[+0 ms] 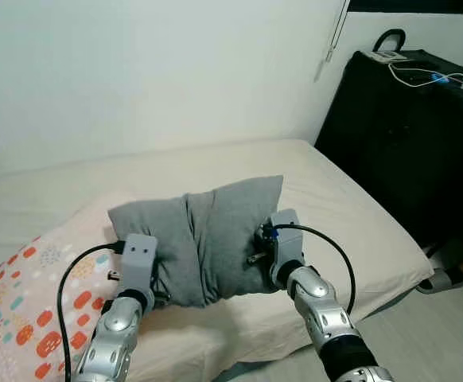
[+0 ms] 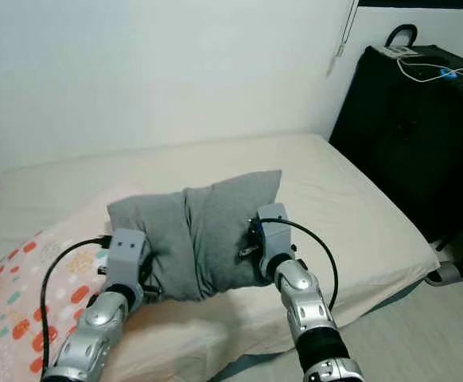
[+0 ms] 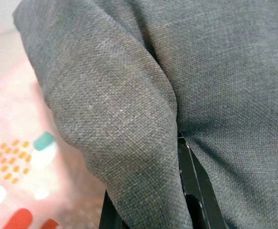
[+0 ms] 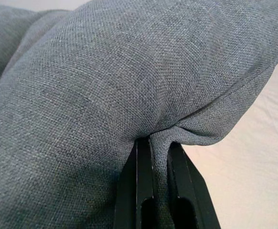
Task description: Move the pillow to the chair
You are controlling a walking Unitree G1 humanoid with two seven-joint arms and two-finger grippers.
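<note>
Nearest us, our left gripper (image 1: 153, 278) and right gripper (image 1: 257, 253) each have their jaws pinching a fold of the grey pillow (image 1: 204, 243), one at either end. In the right wrist view the fingers (image 4: 138, 186) are pressed together on the cloth. The pillow sits between our arms over the near edge of the bed (image 1: 359, 223), its long axis running left to right, bunched in the middle. Both arms are equally near. No chair is visible; beyond the bed stands a black cabinet (image 1: 410, 135), so we judge a turn comes first.
</note>
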